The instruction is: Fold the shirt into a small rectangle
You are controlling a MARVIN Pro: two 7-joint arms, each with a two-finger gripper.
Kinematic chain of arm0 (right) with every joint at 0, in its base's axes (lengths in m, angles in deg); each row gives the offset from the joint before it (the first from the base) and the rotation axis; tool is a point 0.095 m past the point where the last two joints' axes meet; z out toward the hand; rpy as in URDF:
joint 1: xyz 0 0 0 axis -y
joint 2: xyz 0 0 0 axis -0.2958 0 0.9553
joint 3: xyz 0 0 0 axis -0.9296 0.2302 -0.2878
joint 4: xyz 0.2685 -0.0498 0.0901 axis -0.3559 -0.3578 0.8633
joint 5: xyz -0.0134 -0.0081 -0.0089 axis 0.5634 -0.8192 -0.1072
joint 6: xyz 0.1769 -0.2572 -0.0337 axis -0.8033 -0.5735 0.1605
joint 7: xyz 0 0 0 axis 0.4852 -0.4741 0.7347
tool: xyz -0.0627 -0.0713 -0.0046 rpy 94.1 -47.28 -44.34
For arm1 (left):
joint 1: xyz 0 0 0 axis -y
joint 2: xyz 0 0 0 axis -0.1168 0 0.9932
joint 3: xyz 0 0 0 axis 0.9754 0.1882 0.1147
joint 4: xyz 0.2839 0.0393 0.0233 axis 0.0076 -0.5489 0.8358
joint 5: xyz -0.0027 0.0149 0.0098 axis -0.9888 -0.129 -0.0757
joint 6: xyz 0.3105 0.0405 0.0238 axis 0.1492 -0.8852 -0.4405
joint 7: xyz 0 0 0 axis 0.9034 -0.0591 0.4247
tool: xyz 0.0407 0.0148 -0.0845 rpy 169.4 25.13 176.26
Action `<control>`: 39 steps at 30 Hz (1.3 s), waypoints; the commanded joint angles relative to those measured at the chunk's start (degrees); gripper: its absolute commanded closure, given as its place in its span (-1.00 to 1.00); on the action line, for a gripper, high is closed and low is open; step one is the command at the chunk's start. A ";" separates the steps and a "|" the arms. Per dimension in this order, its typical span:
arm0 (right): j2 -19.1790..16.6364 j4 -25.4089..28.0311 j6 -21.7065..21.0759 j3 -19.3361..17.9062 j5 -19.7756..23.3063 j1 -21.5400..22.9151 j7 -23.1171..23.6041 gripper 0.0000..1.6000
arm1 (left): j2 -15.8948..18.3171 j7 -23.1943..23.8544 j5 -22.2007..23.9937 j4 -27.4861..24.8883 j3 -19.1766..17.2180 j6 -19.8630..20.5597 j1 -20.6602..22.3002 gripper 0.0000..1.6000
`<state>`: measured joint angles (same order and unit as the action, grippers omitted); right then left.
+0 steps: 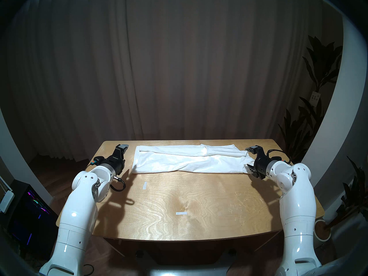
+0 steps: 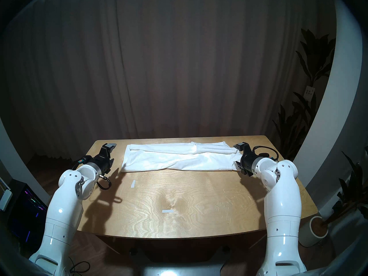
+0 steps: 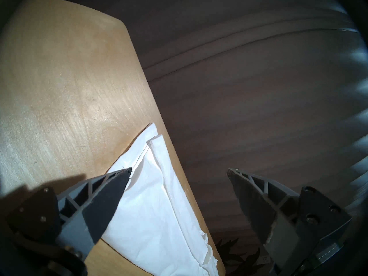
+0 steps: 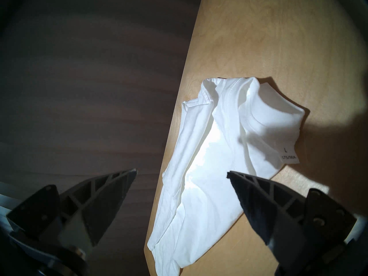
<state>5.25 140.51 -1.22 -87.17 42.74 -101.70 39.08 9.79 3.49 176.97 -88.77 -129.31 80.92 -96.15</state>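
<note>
The white shirt (image 1: 189,160) lies as a long, wrinkled folded band along the far side of the wooden table (image 1: 199,200), also seen as the shirt (image 2: 179,160). My left gripper (image 1: 124,156) hovers open just off the band's left end, apart from it. In the left wrist view the shirt (image 3: 155,219) lies below the left gripper (image 3: 179,170), one finger over its corner. My right gripper (image 1: 248,157) stands open at the band's right end. The right wrist view shows the shirt's collar end (image 4: 209,170) and size label (image 4: 289,156) before the right gripper (image 4: 181,172), nothing gripped.
Two small white tape strips (image 1: 144,185) (image 1: 181,213) are stuck to the table. The shirt lies close to the far table edge (image 3: 173,146). A brown curtain (image 1: 179,70) hangs behind. A potted plant (image 1: 318,70) stands at the right, a lit computer case (image 1: 29,205) at the left.
</note>
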 commanded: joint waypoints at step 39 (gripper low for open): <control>6.15 5.50 12.33 -1.10 -11.77 -7.82 16.14 -1.00 | -11.75 7.22 1.15 -30.84 -8.57 -9.29 -27.53 -1.00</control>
<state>10.76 148.26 5.55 -89.58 36.02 -112.87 49.66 -1.44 12.76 181.19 -116.75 -137.67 74.21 -122.30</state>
